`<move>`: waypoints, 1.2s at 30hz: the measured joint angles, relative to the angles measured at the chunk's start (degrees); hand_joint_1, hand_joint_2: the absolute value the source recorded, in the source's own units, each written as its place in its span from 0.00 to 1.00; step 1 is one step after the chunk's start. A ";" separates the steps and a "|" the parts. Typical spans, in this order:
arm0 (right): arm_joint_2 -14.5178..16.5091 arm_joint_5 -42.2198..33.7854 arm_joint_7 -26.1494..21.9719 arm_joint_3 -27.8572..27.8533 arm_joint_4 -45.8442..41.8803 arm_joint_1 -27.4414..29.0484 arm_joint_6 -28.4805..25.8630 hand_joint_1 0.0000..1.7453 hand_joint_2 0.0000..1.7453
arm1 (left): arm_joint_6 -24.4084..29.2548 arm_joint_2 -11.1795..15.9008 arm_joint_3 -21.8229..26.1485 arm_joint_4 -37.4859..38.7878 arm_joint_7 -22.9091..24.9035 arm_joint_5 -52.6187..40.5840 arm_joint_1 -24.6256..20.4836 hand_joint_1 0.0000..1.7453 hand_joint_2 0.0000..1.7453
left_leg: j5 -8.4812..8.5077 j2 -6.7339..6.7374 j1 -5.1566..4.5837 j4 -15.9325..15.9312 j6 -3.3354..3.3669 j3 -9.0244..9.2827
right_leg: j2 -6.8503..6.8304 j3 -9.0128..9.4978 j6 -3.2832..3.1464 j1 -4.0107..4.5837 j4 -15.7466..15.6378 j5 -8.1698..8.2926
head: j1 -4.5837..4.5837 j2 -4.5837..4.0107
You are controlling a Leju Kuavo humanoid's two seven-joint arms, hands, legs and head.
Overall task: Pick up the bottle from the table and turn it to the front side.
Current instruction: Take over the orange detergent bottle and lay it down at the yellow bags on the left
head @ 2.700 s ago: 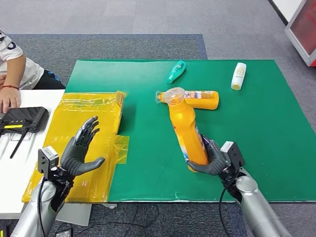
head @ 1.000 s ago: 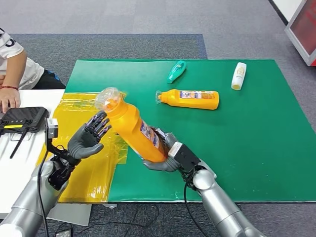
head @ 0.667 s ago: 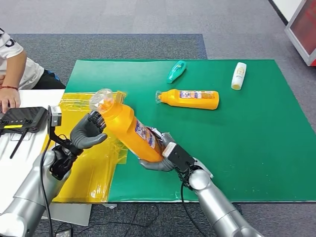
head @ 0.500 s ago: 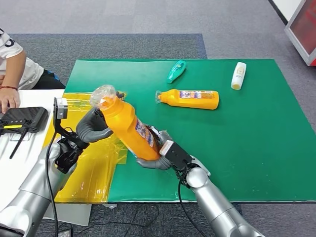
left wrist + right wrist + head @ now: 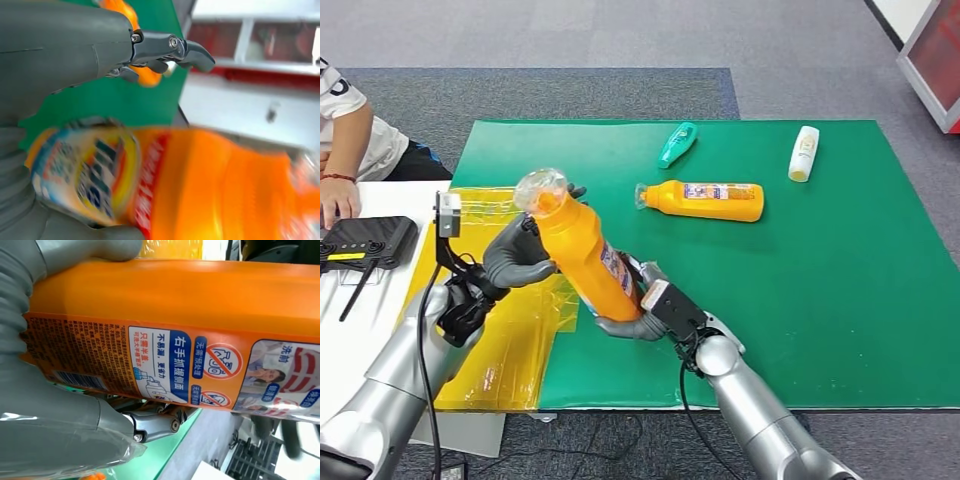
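Gripping the bottle (image 5: 580,252), the right hand's fingers (image 5: 518,252) clasp it; right wrist view reveals its back label (image 5: 158,364).

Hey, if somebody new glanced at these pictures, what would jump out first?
The big orange bottle, raised at a tilt over the green mat, right hand at its base, left hand near its neck. A second orange bottle lies flat behind.

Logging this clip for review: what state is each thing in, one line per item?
Held orange bottle: lifted off the table, tilted, gripped at its base.
Left hand: open near the bottle's neck.
Right hand: grips the bottle's base.
Second orange bottle: lying on its side on the green mat.
Green bottle: lying flat.
White bottle: lying flat.
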 joint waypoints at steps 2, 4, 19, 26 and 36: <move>0.13 -0.02 0.00 0.05 0.31 -0.23 0.33 1.00 1.00 | -3.30 0.33 -0.90 0.00 0.15 2.05 -0.12 0.00 1.00 | 0.00 0.00 0.00 0.00 0.00 -0.01 | 0.00 0.00 0.00 0.00 0.00 0.00 | 0.00 0.00; 0.22 -0.09 0.00 0.15 0.64 -0.56 0.53 1.00 1.00 | -5.73 0.82 -1.79 0.00 0.15 3.12 -0.25 0.00 1.00 | 0.01 0.00 0.00 0.00 0.00 -0.01 | 0.00 -0.01 0.00 0.00 0.00 0.01 | -0.01 0.00; 0.39 -0.33 0.15 1.84 2.37 -2.17 0.16 1.00 1.00 | -9.26 2.98 -5.09 0.93 1.03 5.96 -1.47 0.00 1.00 | 0.03 -0.01 0.00 0.00 0.03 -0.02 | -0.01 -0.01 0.00 0.00 0.00 0.01 | -0.01 0.00; 0.66 1.55 1.23 3.06 3.40 -2.70 -2.28 1.00 1.00 | -5.61 3.62 -6.56 1.67 0.78 2.59 -2.28 0.00 1.00 | 0.04 0.00 0.00 0.00 0.04 -0.02 | -0.01 -0.02 0.00 0.00 0.00 0.01 | 0.01 0.00; 1.40 2.98 1.83 3.92 4.95 -2.70 -4.47 1.00 1.00 | 1.15 3.05 -7.69 2.66 -0.12 -3.82 -4.07 0.00 1.00 | 0.05 0.00 0.00 0.00 0.04 -0.02 | 0.00 -0.03 0.00 0.00 0.00 0.02 | 0.00 0.00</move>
